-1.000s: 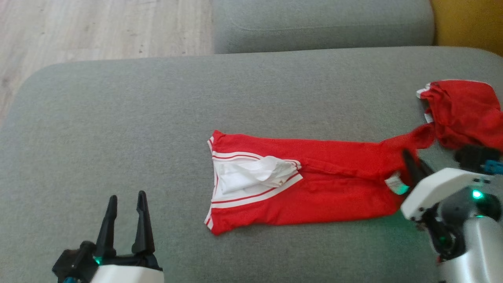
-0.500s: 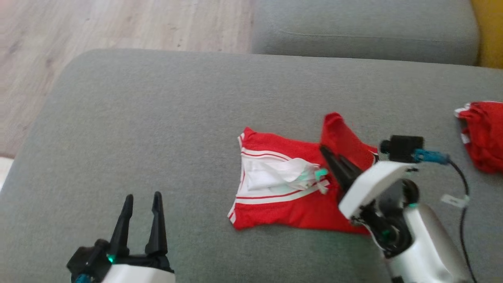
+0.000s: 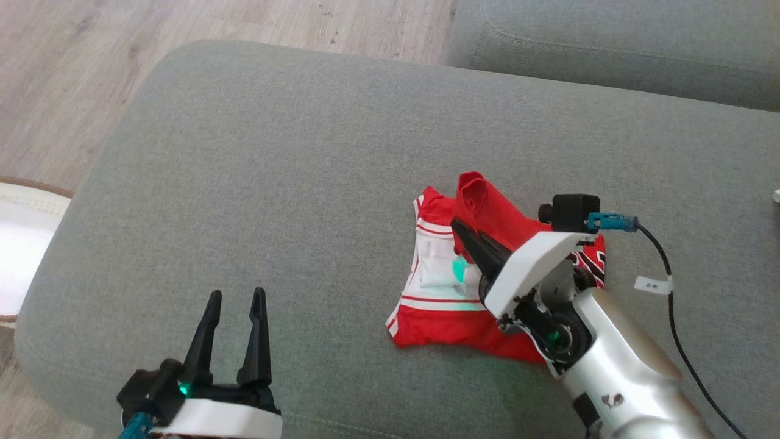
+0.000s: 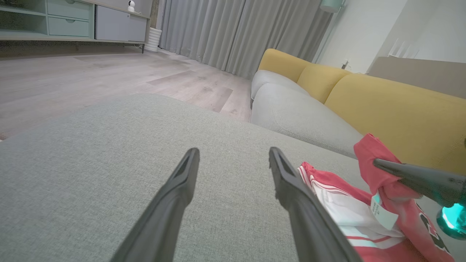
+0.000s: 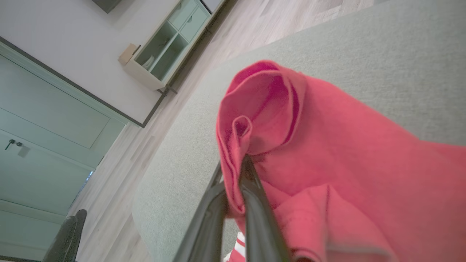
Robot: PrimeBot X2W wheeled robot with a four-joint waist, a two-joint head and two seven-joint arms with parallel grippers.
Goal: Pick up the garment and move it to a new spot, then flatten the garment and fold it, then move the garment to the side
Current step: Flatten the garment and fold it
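The right gripper [image 3: 458,227] has been carrying the red end of the garment [image 3: 445,320] over toward its white-striped end. It is pinching a bunched fold tight between closed fingers, lifted above the rest, which is lying doubled near the middle of the grey sofa cushion [image 3: 274,183]. The left gripper [image 3: 236,294] is hovering with fingers spread wide, well apart from the cloth, so nothing is pinning the lower layer: a further pull is risking dragging it into wrinkles, or the bunched edge landing crooked.
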